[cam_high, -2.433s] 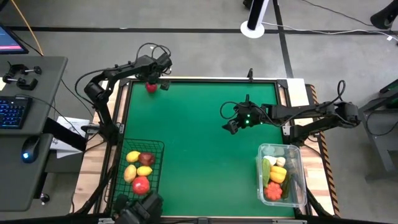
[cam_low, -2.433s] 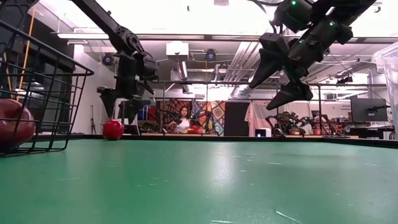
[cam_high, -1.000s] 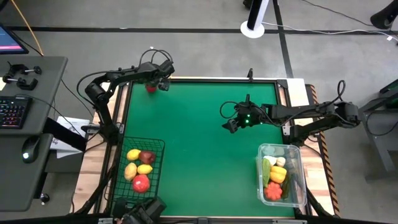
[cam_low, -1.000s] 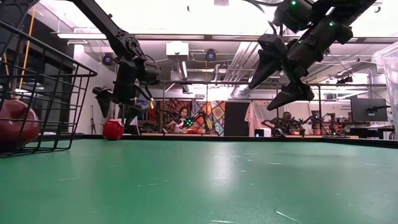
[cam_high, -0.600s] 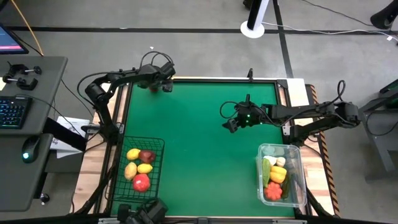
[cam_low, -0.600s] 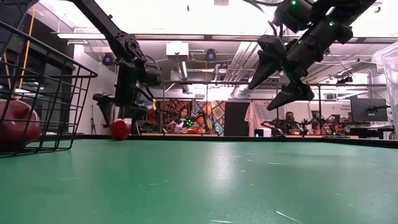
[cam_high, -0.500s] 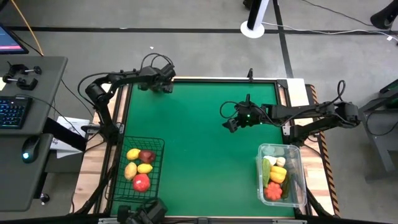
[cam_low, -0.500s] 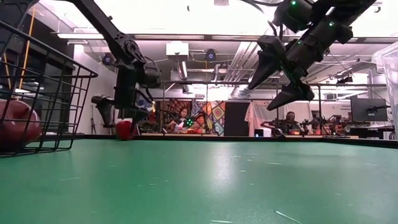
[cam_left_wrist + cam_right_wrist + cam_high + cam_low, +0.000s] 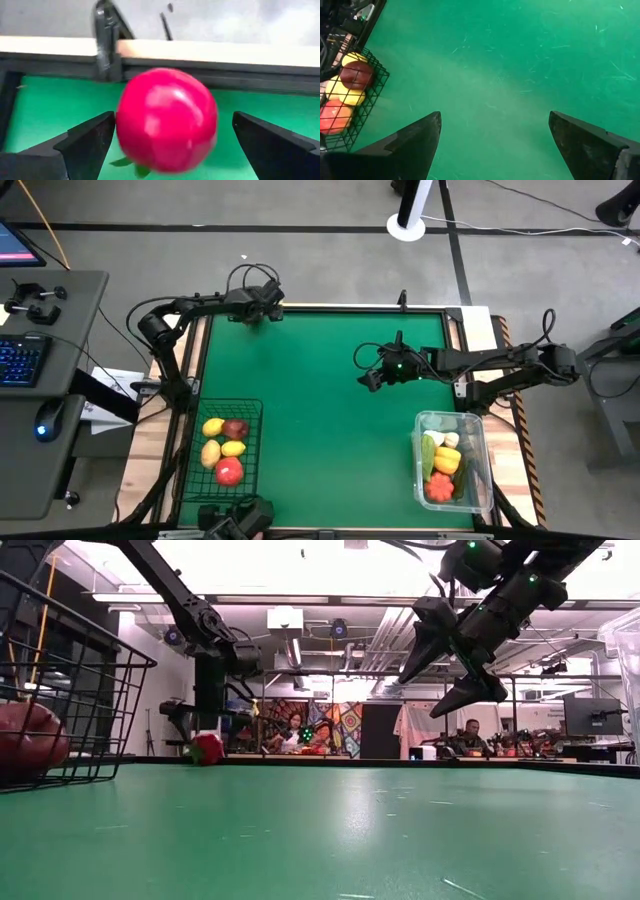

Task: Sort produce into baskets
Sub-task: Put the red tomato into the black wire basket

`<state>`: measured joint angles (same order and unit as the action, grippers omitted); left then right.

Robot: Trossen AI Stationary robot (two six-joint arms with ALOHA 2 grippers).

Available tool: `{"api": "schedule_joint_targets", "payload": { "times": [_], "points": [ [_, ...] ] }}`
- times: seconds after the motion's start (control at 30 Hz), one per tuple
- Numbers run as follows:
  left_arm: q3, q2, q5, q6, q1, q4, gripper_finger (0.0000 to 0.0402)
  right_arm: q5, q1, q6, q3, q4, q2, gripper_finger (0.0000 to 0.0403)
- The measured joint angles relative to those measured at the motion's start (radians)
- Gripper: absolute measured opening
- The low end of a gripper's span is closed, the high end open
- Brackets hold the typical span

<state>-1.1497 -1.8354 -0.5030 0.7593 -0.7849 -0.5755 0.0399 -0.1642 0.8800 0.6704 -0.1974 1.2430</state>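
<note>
A red round fruit [image 9: 167,120] lies on the green mat in the table's far left corner [image 9: 208,748], beside the black edge rail. My left gripper [image 9: 173,117] hangs over it, slanting down, open, one finger on each side; from above the gripper [image 9: 250,310] hides the fruit. My right gripper [image 9: 370,380] waits open above the middle of the mat [image 9: 495,117]. The black wire basket [image 9: 257,450] at the near left holds yellow and red produce. The clear plastic basket [image 9: 486,465] at the near right holds orange, yellow, green and white produce. My left gripper has one finger [image 9: 95,135] right against the red fruit's side [image 9: 122,130]; I cannot tell whether it touches. The other finger [image 9: 260,135] stands clear of the fruit. The fingers come from above, slanting toward the far edge, and the fruit rests on the mat.
The table's raised black rail and a wooden border [image 9: 200,50] run just behind the fruit. Bare green mat [image 9: 320,430] lies between the two baskets. A desk with keyboard and mouse [image 9: 40,370] stands left of the table.
My left gripper has come down over the red fruit and rolled its wrist, staying open. The fruit has shifted a little along the far rail toward the table's right and now sits between the fingers.
</note>
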Motion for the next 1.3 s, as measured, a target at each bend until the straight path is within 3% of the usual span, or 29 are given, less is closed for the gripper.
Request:
{"api": "schedule_joint_targets", "payload": {
  "times": [0.5, 0.6, 0.73, 0.87, 1.0, 1.17, 1.3],
  "points": [
    [0.01, -0.06, -0.035, 0.063, 0.003, 0.12, 0.0383, -0.004, 0.0, 0.014, 0.0, 0.0, 0.0, 0.036],
    [0.01, -0.07, -0.02, 0.06, 0.01, 0.115, 0.0352, -0.009, 0.0, 0.014, 0.0, 0.0, 0.0, 0.036],
    [0.009, -0.066, -0.013, 0.059, 0.031, 0.084, 0.0274, -0.025, 0.0, 0.011, 0.0, 0.0, 0.0, 0.036],
    [0.01, -0.028, -0.001, 0.028, 0.078, 0.035, 0.0273, -0.027, 0.0, 0.003, 0.0, -0.002, 0.0, 0.036],
    [0.01, 0.062, 0.001, -0.071, 0.174, 0.01, 0.0273, -0.03, 0.0, -0.025, 0.0, -0.006, 0.0, 0.036],
    [0.01, 0.268, 0.112, -0.325, 0.413, -0.08, 0.0273, -0.03, 0.0, -0.069, 0.0, -0.012, 0.0, 0.036],
    [0.01, 0.475, 0.166, -0.219, 0.653, -0.281, 0.0273, -0.018, 0.0, -0.116, 0.0, -0.012, 0.0, 0.036]
  ]
}}
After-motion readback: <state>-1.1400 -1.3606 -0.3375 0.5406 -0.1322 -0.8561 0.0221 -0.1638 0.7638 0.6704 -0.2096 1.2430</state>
